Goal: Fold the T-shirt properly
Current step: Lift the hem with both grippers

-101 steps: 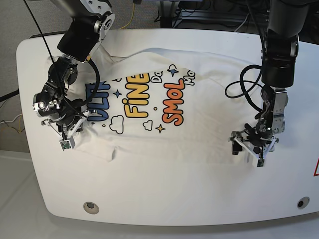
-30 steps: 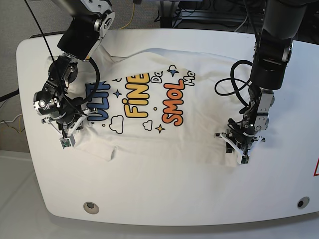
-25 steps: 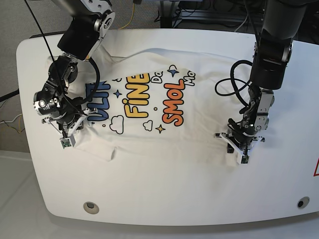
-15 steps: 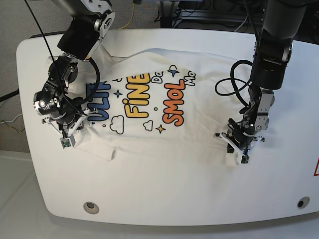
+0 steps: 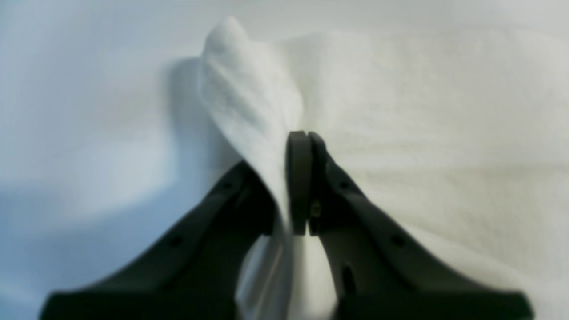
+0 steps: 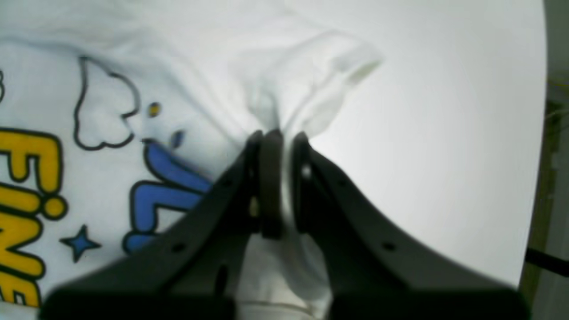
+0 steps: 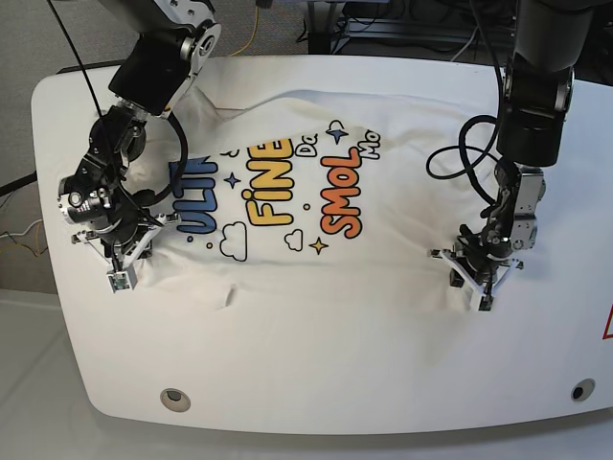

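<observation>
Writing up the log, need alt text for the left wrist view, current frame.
Close-up of the left hand, its two dark fingers shut on a pinched ridge of the white T-shirt, which rises in a peak beyond the tips. Plain white fabric spreads to the right; the white table lies to the left, slightly blurred.

a white table [image 7: 316, 383] with rounded corners carries everything; the t-shirt [image 7: 402, 206] lies spread on it, print up, reaching from the right gripper [image 7: 120, 257] across to the left gripper [image 7: 482, 278]; bare tabletop lies nearer the camera than both grippers.
</observation>
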Motion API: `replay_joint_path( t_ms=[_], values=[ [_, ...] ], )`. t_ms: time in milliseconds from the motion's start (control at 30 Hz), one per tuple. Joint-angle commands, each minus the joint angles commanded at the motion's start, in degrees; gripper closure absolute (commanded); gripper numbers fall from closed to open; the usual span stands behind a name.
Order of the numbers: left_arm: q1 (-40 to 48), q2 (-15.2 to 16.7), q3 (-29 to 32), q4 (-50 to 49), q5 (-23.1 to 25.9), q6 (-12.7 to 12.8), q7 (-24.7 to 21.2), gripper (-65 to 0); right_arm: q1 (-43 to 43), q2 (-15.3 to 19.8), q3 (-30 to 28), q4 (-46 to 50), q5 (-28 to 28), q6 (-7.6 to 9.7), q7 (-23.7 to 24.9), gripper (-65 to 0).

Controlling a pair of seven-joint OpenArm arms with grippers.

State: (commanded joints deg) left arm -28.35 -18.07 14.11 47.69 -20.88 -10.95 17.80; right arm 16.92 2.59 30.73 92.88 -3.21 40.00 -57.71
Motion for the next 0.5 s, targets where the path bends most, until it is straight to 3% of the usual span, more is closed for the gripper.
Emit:
replay_joint_path(
  t_ms=[500],
  values=[
    [0.09, -1.14, -0.35, 8.79, -0.26, 0.00, 5.89, -2.9, -0.26, -1.32, 0.00, 0.44, -0.09, 0.00, -1.76, -2.3]
  ],
)
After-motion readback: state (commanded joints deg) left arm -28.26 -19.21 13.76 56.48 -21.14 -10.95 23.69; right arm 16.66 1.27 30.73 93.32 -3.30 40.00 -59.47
